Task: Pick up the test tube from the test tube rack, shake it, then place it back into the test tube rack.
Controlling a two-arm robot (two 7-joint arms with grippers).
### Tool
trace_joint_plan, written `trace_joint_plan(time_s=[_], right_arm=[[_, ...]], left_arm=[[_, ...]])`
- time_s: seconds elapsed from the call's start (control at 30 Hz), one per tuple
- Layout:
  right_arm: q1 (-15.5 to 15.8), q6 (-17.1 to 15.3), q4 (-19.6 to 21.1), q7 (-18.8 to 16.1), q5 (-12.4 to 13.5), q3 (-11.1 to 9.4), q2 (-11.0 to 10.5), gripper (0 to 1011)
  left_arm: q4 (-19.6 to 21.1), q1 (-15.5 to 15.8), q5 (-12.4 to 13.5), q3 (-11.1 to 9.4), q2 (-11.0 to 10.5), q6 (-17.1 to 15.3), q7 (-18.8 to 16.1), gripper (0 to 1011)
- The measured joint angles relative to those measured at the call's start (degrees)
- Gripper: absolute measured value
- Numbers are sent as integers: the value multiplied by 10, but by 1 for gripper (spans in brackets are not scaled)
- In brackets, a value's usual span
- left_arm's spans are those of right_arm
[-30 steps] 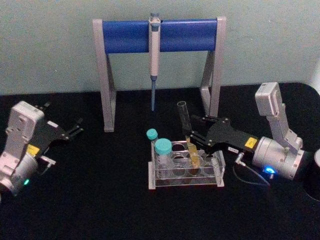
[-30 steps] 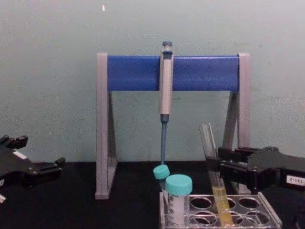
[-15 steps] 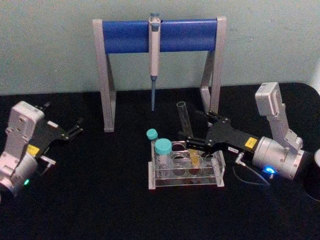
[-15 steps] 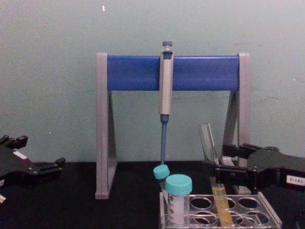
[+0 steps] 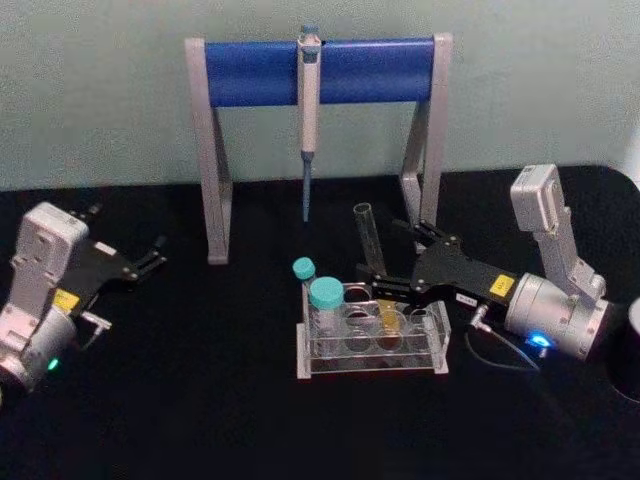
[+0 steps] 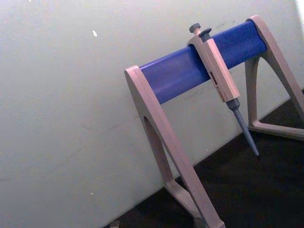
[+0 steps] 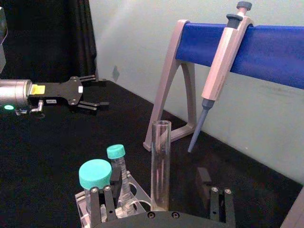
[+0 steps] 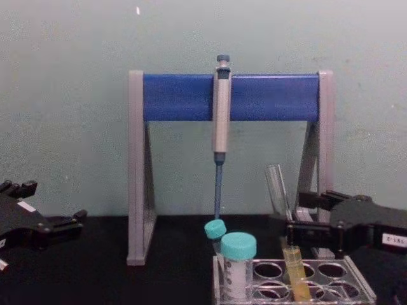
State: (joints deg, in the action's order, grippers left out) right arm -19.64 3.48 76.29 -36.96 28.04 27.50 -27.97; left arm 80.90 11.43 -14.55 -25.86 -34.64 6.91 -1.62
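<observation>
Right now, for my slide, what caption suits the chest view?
Right gripper open around the test tube standing in the test tube rack; left gripper idle.

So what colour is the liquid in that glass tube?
Yellow, low in the test tube; clearest in the chest view.

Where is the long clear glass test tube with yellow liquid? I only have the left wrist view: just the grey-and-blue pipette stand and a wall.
Observer: The long clear glass test tube stands tilted in a hole of the low clear plastic test tube rack.
Operator: Right gripper clamped on it?
Observer: No. The right gripper is open, one finger on each side of the tube, with gaps showing in the right wrist view.
Operator: Left arm?
Observer: The left gripper is open too, parked over the left side of the black table, far from the rack.
</observation>
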Motion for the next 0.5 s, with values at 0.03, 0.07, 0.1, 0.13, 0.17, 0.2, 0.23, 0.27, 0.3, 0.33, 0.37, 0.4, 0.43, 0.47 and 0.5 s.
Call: trace_joint_plan(time_s=[0.03, 0.07, 0.1, 0.13, 0.17, 0.2, 0.23, 0.27, 0.3, 0.33, 0.37, 0.4, 0.43, 0.47, 0.5], right_arm=[[0, 0, 0, 0, 0, 0, 0, 1000], [0, 0, 0, 0, 0, 0, 0, 1000], [0, 0, 0, 0, 0, 0, 0, 1000], [2, 5, 2, 0, 0, -2, 0, 1000], [3, 8, 3, 0, 0, -3, 0, 1000], [7, 15, 8, 1, 3, -8, 0, 1000], [10, 19, 12, 1, 6, -11, 0, 1000], [13, 25, 15, 1, 9, -15, 0, 1000], [17, 29, 20, 1, 13, -19, 0, 1000], [23, 40, 29, 2, 23, -29, 0, 1000], [27, 45, 34, 2, 29, -35, 0, 1000], [34, 54, 43, 4, 40, -45, 1, 1000], [40, 59, 49, 8, 47, -53, 2, 1000], [43, 62, 54, 12, 51, -59, 3, 1000], [47, 65, 58, 18, 54, -65, 4, 1000]], left_arm=[[0, 0, 0, 0, 0, 0, 0, 1001], [0, 0, 0, 0, 0, 0, 0, 1001], [0, 0, 0, 0, 0, 0, 0, 1001], [0, 0, 0, 0, 0, 0, 0, 1001], [0, 0, 0, 0, 0, 0, 0, 1001], [0, 0, 0, 0, 0, 0, 0, 1002], [0, 0, 0, 0, 0, 0, 0, 1001], [0, 0, 0, 0, 0, 0, 0, 1001], [0, 0, 0, 0, 0, 0, 0, 1001], [0, 0, 0, 0, 0, 0, 0, 1001], [0, 0, 0, 0, 0, 0, 0, 1001], [0, 0, 0, 0, 0, 0, 0, 1001], [0, 0, 0, 0, 0, 0, 0, 1001], [0, 0, 0, 0, 0, 0, 0, 1001], [0, 0, 0, 0, 0, 0, 0, 1001]])
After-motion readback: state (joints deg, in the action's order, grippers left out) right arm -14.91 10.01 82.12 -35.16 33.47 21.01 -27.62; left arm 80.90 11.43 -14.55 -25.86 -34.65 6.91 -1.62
